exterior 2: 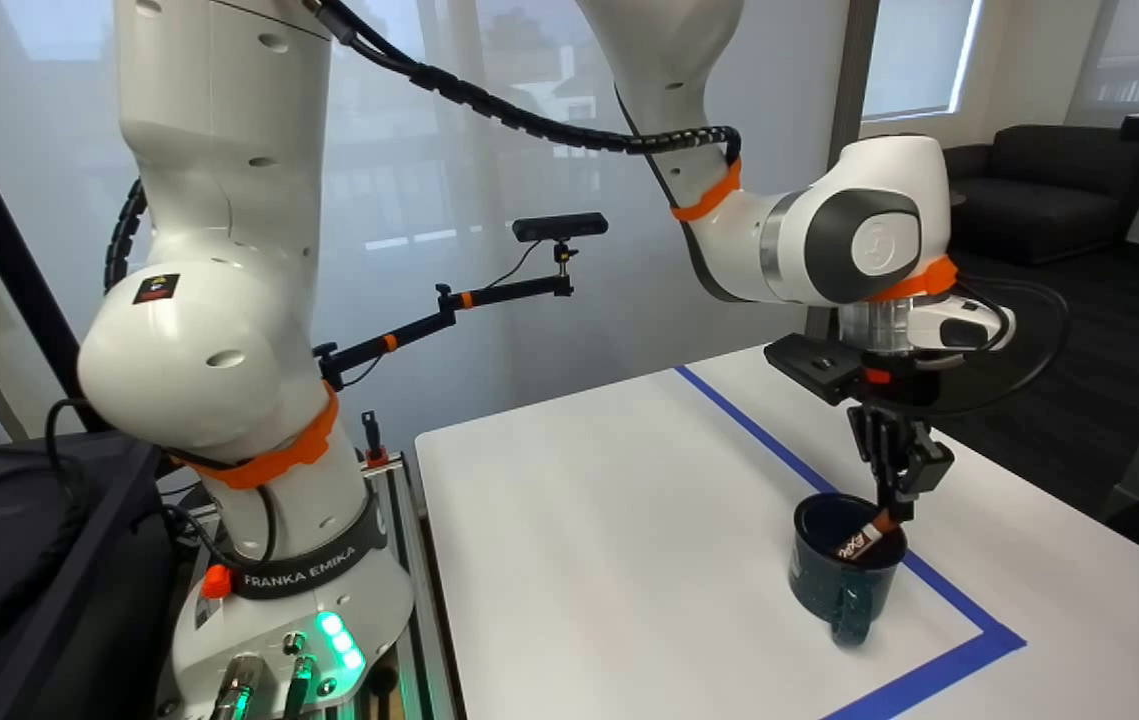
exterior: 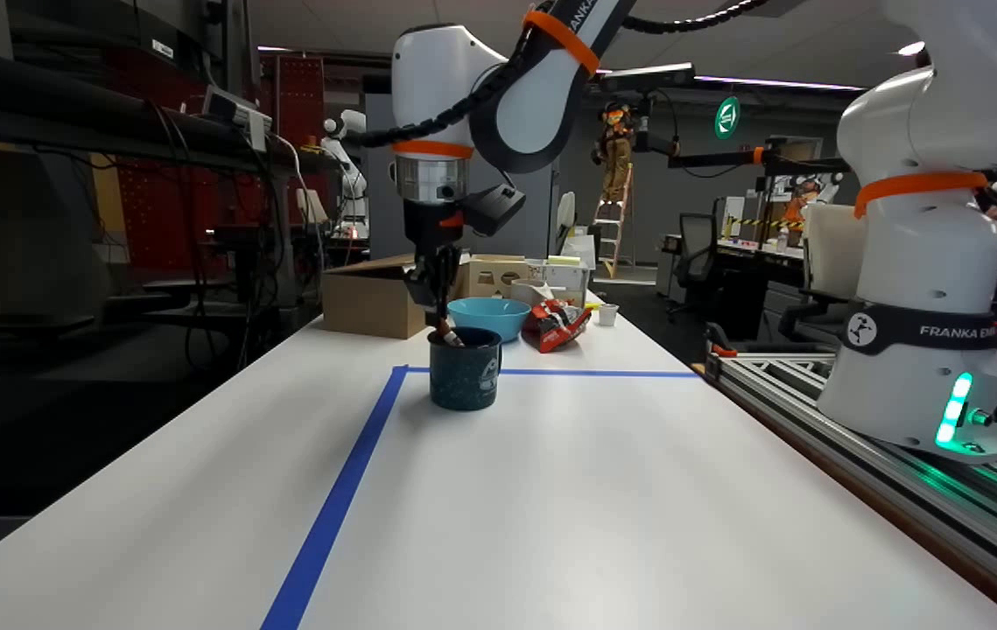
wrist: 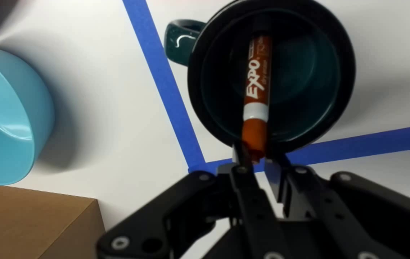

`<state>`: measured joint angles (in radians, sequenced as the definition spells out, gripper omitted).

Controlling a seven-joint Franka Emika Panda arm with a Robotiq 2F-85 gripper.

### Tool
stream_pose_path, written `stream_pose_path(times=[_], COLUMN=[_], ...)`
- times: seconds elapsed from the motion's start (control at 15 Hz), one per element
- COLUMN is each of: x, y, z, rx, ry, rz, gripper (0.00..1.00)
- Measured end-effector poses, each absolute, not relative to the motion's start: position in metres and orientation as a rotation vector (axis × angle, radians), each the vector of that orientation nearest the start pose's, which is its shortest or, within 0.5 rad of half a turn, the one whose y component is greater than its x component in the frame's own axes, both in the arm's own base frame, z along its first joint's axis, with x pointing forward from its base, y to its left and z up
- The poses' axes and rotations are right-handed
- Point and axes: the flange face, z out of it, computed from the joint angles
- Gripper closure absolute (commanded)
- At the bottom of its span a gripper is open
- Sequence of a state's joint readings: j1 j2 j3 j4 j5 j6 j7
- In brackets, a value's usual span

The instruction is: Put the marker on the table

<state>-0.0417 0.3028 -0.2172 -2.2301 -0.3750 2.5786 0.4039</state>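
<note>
Two thin black fingers [wrist: 251,196] of the black jointed gripper [wrist: 257,158] stand nearly together, and in the wrist view we see them pinching the orange-brown cap of a slim reddish-brown marker [wrist: 257,77] with a white band and white EXPO lettering. The marker is tilted, cap uppermost, its barrel slanting down inside a round, speckled dark-teal mug [exterior: 460,385]; its far end is lost to us in the shadow there. In both exterior views its long axis leans so that the barrel runs lower toward the robot's white base [exterior: 892,394]; in the wrist view we see it run from the fingertips almost straight up the frame. The mug stands upright on a long white-topped table [exterior: 603,516], just inside a corner of flat blue tape [exterior: 340,499], and its wall rings the barrel, between the marker and the tabletop. Its handle [exterior 2: 851,612] faces the side where a round light-blue bowl [wrist: 41,97] sits, apart from the gripper. In an exterior view we find a brown cardboard box [exterior: 367,302] and a crumpled red-and-black bag [exterior: 551,326] flanking the bowl, with a small white cup [exterior: 607,316] near the table's edge.
</note>
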Motion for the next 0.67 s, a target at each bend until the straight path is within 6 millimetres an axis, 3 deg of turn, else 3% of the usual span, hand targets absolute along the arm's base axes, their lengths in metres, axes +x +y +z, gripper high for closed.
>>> stream_pose_path(times=[0.27,0.67], x=[0.530,0.511], y=[-0.139,-0.122], z=[0.269,0.341], rx=[-3.366,-3.426], ry=[0.626,0.702], rz=[-0.075,-0.027], gripper=[0.96,0.96])
